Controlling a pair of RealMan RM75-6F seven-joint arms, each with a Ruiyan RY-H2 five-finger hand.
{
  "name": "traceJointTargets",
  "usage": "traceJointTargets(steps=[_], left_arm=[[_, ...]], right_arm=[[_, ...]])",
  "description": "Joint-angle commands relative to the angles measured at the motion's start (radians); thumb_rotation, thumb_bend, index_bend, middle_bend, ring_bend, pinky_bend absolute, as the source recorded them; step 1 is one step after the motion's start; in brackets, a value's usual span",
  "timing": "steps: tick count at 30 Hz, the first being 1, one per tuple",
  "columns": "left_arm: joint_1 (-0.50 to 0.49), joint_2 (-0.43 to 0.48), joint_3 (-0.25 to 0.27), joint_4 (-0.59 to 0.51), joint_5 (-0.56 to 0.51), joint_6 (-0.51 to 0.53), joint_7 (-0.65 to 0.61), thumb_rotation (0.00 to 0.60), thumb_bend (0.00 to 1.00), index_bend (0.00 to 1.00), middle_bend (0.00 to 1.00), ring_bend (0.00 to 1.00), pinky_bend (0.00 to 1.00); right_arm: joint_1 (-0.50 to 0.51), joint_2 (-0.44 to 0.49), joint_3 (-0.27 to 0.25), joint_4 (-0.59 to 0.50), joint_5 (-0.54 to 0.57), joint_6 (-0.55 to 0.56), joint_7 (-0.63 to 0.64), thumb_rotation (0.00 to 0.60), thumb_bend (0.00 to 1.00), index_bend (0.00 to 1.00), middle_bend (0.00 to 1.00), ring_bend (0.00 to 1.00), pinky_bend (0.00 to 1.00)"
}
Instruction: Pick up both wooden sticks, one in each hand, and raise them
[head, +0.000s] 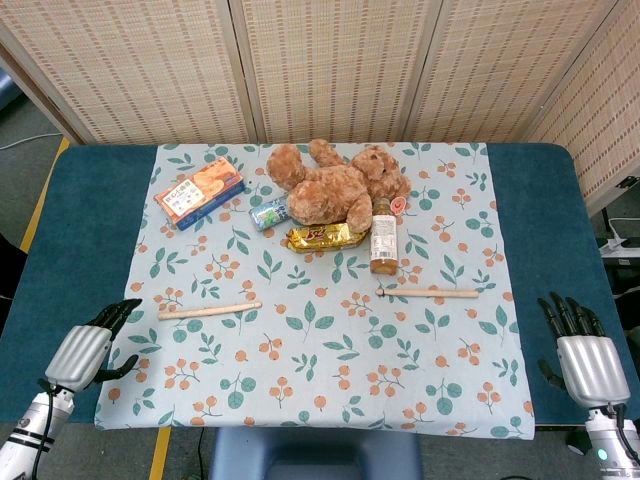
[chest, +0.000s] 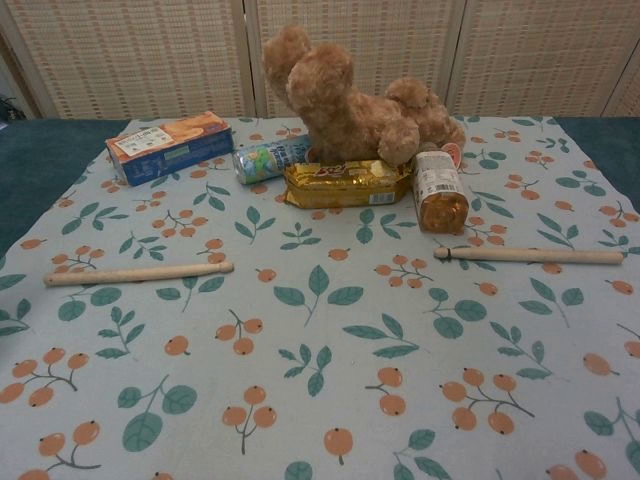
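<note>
Two pale wooden sticks lie flat on the leaf-and-fruit patterned cloth. The left stick (head: 209, 311) (chest: 138, 272) rests near the cloth's left edge. The right stick (head: 428, 292) (chest: 529, 256) lies right of centre, below a bottle. My left hand (head: 85, 352) hovers off the cloth's left edge, a short way left of the left stick, fingers apart and holding nothing. My right hand (head: 583, 350) sits at the table's right side, well right of the right stick, fingers spread upward and empty. Neither hand shows in the chest view.
Behind the sticks sit a brown teddy bear (head: 335, 182), an orange-and-blue box (head: 200, 192), a small can (head: 270, 212), a gold snack packet (head: 320, 237) and a lying bottle (head: 384, 238). The blue table (head: 90, 220) borders the cloth. Woven screens (head: 330, 60) stand behind.
</note>
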Motion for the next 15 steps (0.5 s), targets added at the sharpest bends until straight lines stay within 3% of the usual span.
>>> traceJointTargets(steps=[1,8,15], left_arm=[[0.0,-0.001,0.001,0.001,-0.001,0.0,0.002,0.6,0.33,0.0,0.09,0.12,0.42],[0.005,-0.002,-0.002,-0.005,-0.012,0.004,0.023,0.6,0.33,0.0,0.09,0.12,0.42],[-0.005,-0.035,-0.004,0.017,-0.014,-0.01,0.05,0.6,0.33,0.0,0.09,0.14,0.45]], right_arm=[[-0.001,0.001,0.0,-0.001,-0.001,0.001,0.001,0.6,0.19,0.0,0.0,0.0,0.13],[-0.005,0.005,-0.006,-0.003,-0.027,0.011,0.023,0.6,0.19,0.0,0.0,0.0,0.13],[-0.026,0.038,-0.023,-0.002,-0.118,0.07,0.126,0.6,0.19,0.0,0.0,0.0,0.13]])
